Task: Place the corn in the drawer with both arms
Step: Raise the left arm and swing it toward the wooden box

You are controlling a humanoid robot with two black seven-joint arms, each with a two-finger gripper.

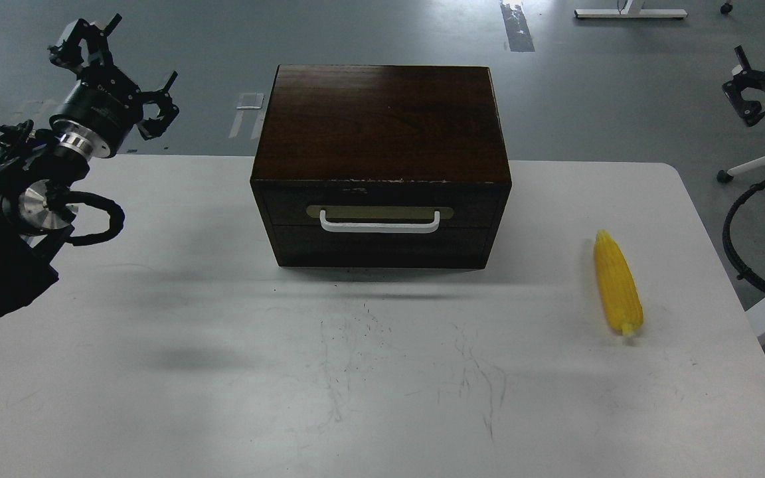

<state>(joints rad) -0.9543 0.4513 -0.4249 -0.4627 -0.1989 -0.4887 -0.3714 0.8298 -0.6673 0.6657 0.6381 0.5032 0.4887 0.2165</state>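
Corn, your bright yellow tapered cob (pixel 617 287), lies on the white surface (pixel 223 372) at 3 o'clock from the dark brown wooden box's closed drawer (pixel 380 221). Your left claw (pixel 120 73) spreads wide, holding nothing; the right claw (pixel 751 83) you cannot tell.

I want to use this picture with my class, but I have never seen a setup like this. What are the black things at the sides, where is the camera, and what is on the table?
The camera sits in a robot's head, looking forward and down at a white table. The black jointed parts at both edges are the robot's own arms. The left gripper is raised beyond the table's far left corner, its fingers spread open and holding nothing. The right gripper shows only partly at the edge, so I cannot tell if it is open. On the table stands a dark wooden box with one drawer, closed, with a white handle. To its right lies a yellow corn cob, untouched.
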